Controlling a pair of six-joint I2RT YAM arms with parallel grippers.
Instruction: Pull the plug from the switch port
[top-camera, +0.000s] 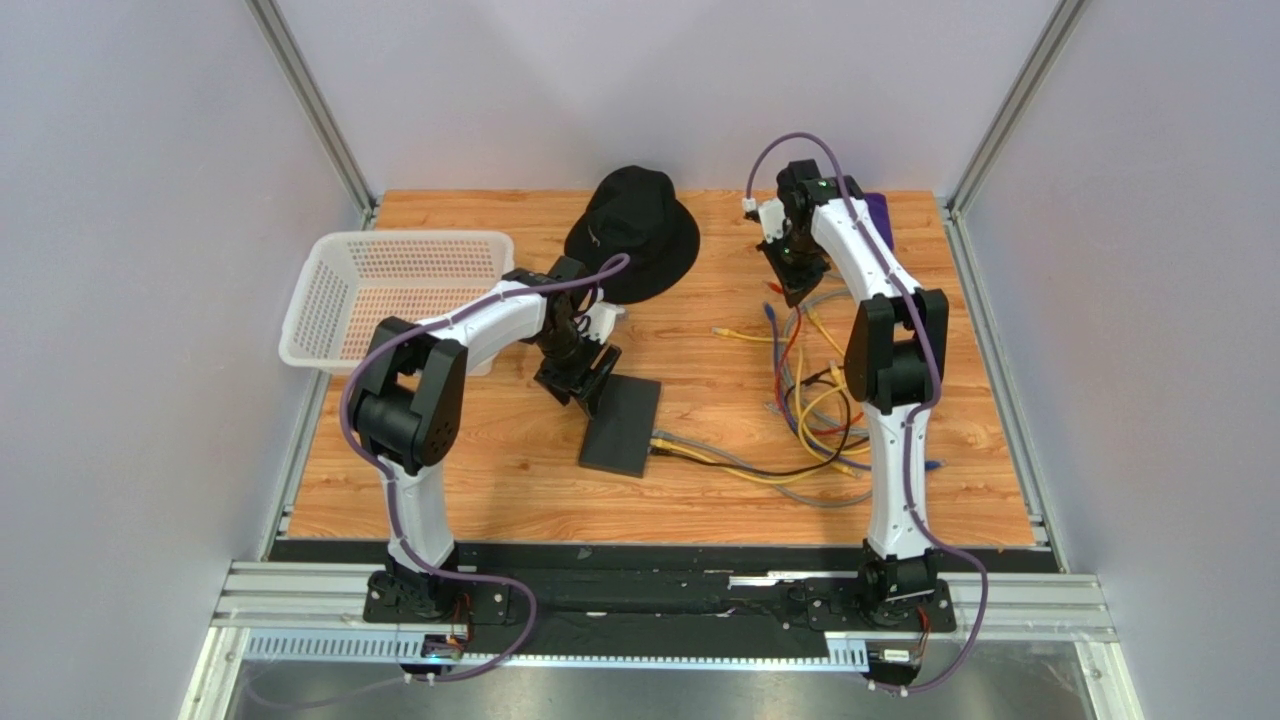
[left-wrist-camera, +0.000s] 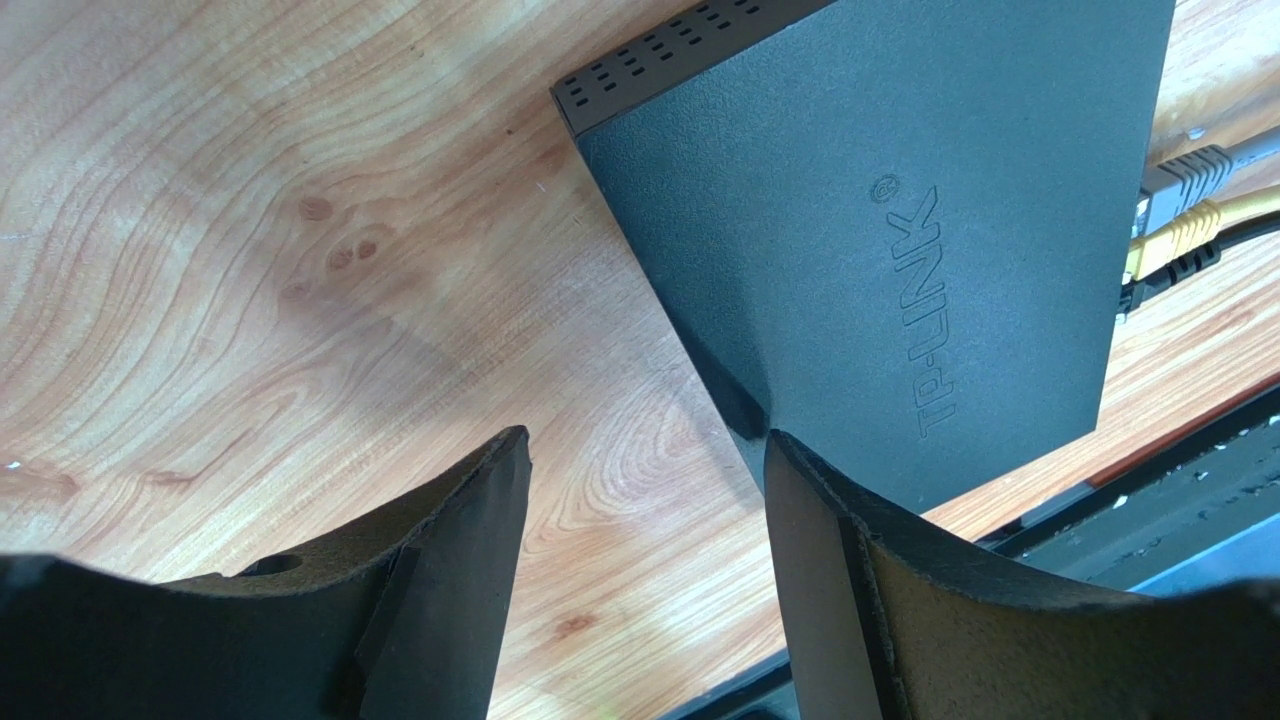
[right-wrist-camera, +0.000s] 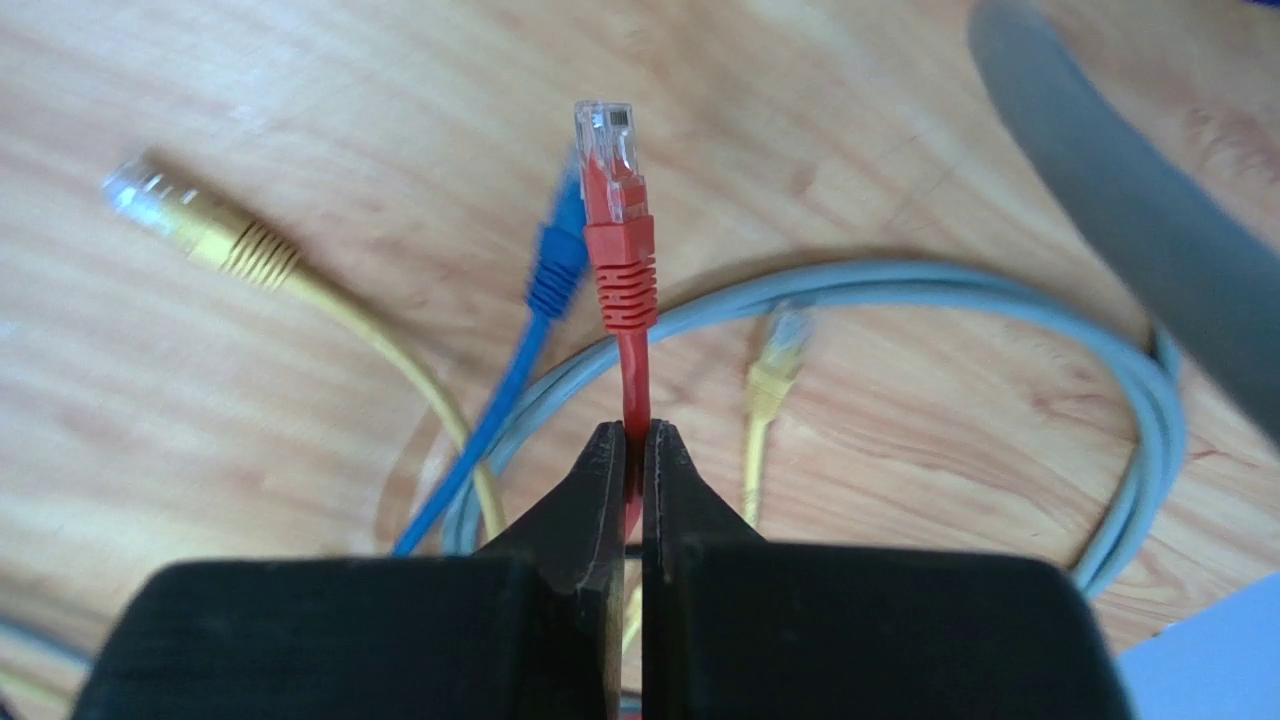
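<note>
Near edge: I am seeing the switch lying flat mid-tabletop, one corner close to the dark rail by my bases.
Left claw: my left claw is hanging wide open at that corner, gripping nothing.
Ports: grey, yellow and black leads are sitting in the switch's sockets.
Right claw: farther back, my right claw is pinching the red cable tight, its red plug pointing free in the air.
Progress: I am judging this pull done, with only the letting go remaining.
Room: loose cables are crowding the wood beneath the right claw. The hat and basket are lining the far edge, and bare wood is lying between.
</note>
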